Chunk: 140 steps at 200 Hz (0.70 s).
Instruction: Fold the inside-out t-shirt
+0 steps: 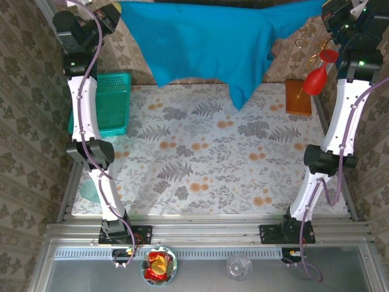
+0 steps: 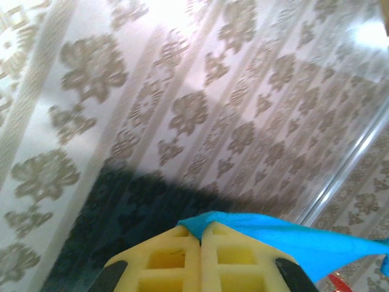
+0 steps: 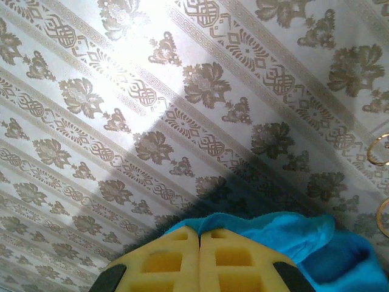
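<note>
The blue-teal t-shirt hangs stretched in the air at the far end of the table, its lowest tip drooping toward the floral cloth. My left gripper holds its upper left corner, my right gripper its upper right corner. In the left wrist view the yellow jaws of the left gripper are pressed together with a fold of the shirt pinched at the tips. The right wrist view has the right gripper shut the same way on bunched shirt cloth.
A teal mesh basket stands at the table's left edge. A brown wooden block and a red funnel-like toy sit at the far right. Patterned walls enclose the sides and the back. A bowl and a glass rest below the rail.
</note>
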Available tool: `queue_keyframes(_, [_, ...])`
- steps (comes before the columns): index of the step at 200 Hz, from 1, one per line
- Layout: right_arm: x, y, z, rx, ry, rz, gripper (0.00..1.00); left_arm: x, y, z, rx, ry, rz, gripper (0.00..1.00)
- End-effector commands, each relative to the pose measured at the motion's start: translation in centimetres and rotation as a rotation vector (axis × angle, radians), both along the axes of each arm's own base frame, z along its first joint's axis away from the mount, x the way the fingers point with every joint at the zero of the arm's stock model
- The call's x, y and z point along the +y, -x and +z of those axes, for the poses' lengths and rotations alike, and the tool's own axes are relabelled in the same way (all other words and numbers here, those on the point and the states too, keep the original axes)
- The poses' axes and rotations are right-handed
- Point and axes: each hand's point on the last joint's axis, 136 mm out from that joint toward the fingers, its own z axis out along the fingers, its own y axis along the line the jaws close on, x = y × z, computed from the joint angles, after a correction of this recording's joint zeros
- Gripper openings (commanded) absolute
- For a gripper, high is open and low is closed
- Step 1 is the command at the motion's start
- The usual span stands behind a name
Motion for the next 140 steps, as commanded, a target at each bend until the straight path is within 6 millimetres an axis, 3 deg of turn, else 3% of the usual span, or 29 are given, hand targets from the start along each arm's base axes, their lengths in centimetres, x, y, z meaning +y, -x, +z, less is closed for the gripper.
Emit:
queue_keyframes(1, [-1.0, 1.8, 1.7, -0.045, 0.007, -0.051, 0.0, 1.4, 0.5, 0.7, 0.017, 0.021, 0.031, 0.0])
queue_keyframes(24, [0.2, 1.7, -2.8, 0.1, 0.028, 0.017, 0.0, 0.5, 0.2, -3.7, 0.143, -0.015, -0.027, 0.0])
queue_keyframes(52, [2.8, 3.3, -11.1, 0.279, 0.066, 0.087, 0.0, 0.4, 1.4, -13.4, 0.35, -0.057, -0.042, 0.0])
queue_keyframes(53, [2.9, 3.6, -10.6, 0.266, 0.071, 0.087, 0.0, 0.5, 1.6, -13.7, 0.355, -0.057, -0.04, 0.0])
queue_keyframes(61, [3.5, 4.5, -13.1, 0.298, 0.063, 0.097, 0.0, 0.7, 2.5, -16.4, 0.404, -0.059, -0.037, 0.0])
queue_keyframes(81, [4.7, 7.2, -20.4, 0.432, 0.034, 0.122, 0.0, 0.9, 5.4, -23.2, 0.522, -0.051, -0.043, 0.0])
queue_keyframes(86, [5.0, 7.6, -23.0, 0.487, 0.02, 0.131, 0.0, 0.9, 6.2, -24.9, 0.552, -0.057, -0.041, 0.0])
queue_keyframes(89, [5.3, 8.5, -23.2, 0.488, 0.021, 0.133, 0.0, 0.9, 6.7, -26.0, 0.574, -0.062, -0.037, 0.0])
queue_keyframes(112, [6.5, 11.9, -31.9, 0.667, -0.038, 0.155, 0.0, 1.0, 10.5, -34.2, 0.758, -0.107, -0.024, 0.0])
queue_keyframes(140, [7.9, 16.5, -39.4, 0.85, -0.025, 0.168, 0.0, 1.2, 15.3, -40.5, 0.931, -0.169, -0.014, 0.0])
